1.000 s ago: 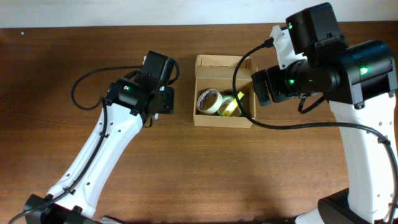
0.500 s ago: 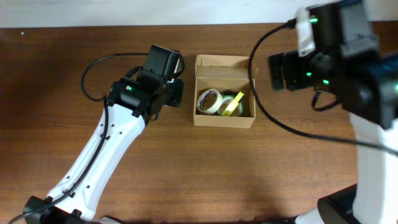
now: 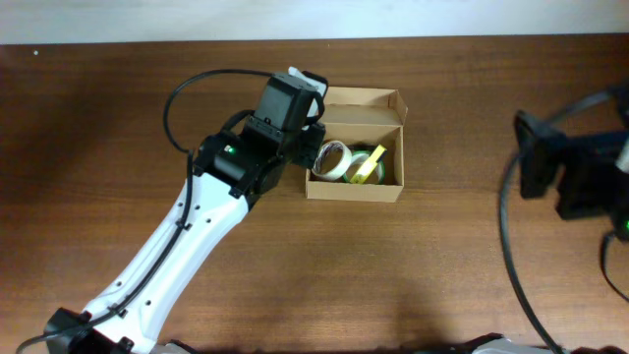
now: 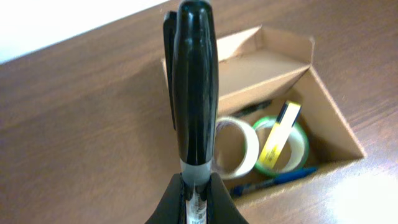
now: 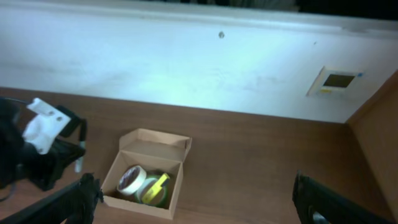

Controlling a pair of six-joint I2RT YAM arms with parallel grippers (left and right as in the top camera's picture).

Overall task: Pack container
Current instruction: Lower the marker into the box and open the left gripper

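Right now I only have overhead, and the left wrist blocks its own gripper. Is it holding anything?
Observer: Yes. The left wrist view shows the left gripper shut on a black marker, gripped at its labelled end.
Operator: Any pens packed already? Can't tell from above.
Observer: At least one. A blue pen lies inside the container, along the wall nearest the left wrist camera.
Operator: And the right gripper? It's just a dark block at my frame edge.
Observer: In the right wrist view the right gripper is open with nothing in it, and it is well clear of the container.
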